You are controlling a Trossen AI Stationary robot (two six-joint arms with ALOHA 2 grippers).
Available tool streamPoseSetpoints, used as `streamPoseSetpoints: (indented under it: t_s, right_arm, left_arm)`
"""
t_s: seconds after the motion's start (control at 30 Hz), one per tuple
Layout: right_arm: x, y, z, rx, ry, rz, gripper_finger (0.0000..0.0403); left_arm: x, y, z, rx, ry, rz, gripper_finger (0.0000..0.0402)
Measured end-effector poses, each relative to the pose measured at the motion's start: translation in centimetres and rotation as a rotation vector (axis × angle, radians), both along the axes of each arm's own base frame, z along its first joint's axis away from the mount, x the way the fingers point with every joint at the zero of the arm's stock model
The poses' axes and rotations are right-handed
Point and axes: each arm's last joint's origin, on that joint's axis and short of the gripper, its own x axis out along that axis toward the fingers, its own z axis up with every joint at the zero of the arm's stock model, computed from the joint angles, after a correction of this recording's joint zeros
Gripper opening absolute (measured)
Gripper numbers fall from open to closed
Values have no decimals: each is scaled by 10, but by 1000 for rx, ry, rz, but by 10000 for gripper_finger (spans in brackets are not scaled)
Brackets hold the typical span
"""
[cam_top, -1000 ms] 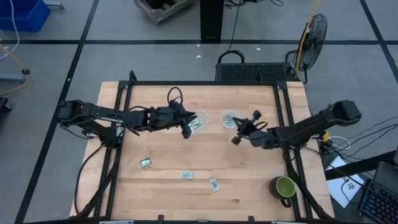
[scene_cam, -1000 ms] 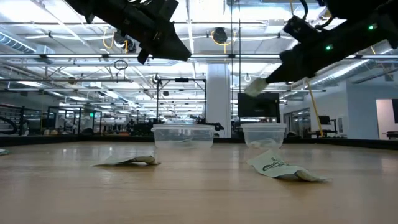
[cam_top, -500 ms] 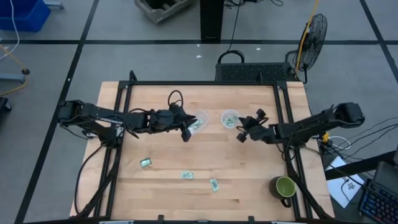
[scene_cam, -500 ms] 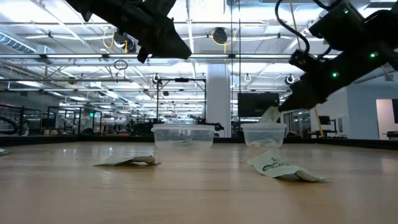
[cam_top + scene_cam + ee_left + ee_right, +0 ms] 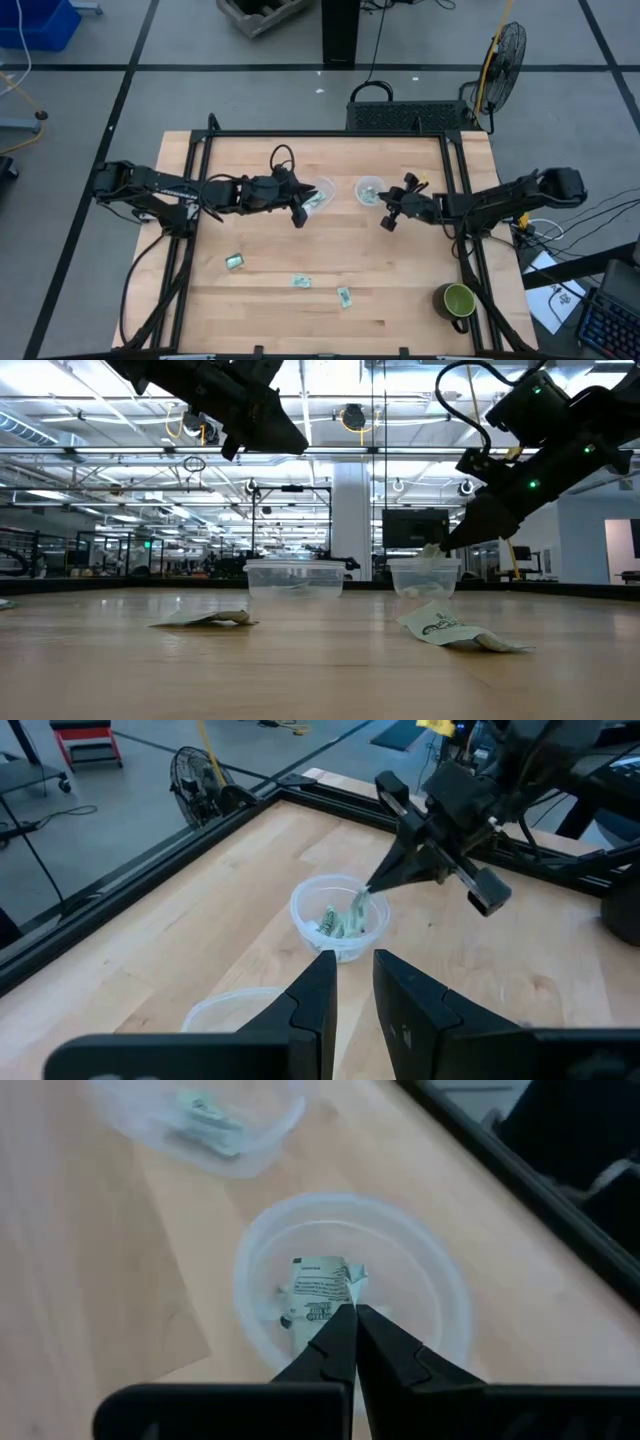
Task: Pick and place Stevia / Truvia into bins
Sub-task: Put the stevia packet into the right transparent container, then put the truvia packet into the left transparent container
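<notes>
Stevia sachet [image 5: 322,1292] hangs clamped in the right tool [image 5: 352,1328] over the right-hand cup [image 5: 440,1295]. Early release could drop it on the rim. Left tool [image 5: 352,982] hovers empty, fingers slightly apart.

Open-plan lab hall (ceiling trusses [image 5: 320,455], monitors [image 5: 416,528]).

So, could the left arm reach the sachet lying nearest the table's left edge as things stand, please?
Probably yes: that sachet lies flat on bare table with nothing beside it, on the left arm's side. The left gripper hangs by the left cup.
</notes>
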Motion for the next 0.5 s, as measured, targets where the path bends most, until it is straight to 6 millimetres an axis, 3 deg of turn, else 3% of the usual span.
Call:
streamPoseSetpoints:
  t_s: [0.37, 0.5]
  right_arm:
    - [0, -9, 0, 16, 3, 0, 55]
    - [1, -9, 2, 27, -39, -9, 88]
  left_arm:
    - [0, -5, -1, 5, 16, -46, 74]
    - [-2, -15, -6, 103, 117, -194, 74]
